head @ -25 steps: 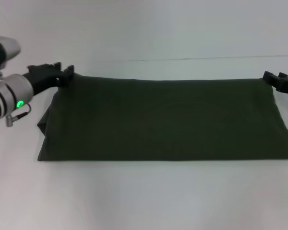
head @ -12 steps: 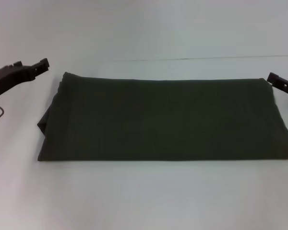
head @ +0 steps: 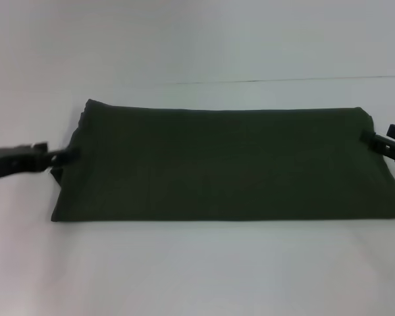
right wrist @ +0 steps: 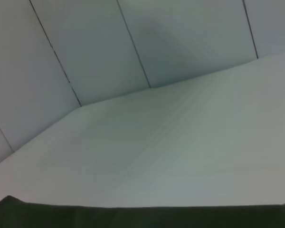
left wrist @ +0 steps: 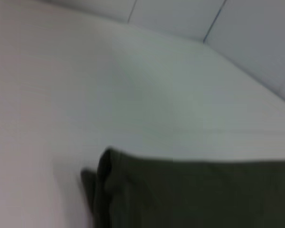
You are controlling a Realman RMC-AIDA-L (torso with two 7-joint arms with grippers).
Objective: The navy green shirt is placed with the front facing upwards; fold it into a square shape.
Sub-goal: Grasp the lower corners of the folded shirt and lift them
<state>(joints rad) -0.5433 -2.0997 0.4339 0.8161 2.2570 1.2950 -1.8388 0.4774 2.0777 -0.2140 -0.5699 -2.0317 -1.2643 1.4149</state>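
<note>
Left gripper (head: 64,156) seen low at shirt's left edge, tips touching cloth; jaws open. Navy green shirt (head: 227,164) laid folded as wide band on white desk (head: 197,270), plain side up. Right gripper (head: 382,141) seen at shirt's right edge, far corner; jaws open.

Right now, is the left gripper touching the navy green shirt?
Cannot tell. In the head view the left gripper has its tips at the left edge of the navy green shirt, with no gap visible, but dark fingers against dark cloth hide any contact.
</note>
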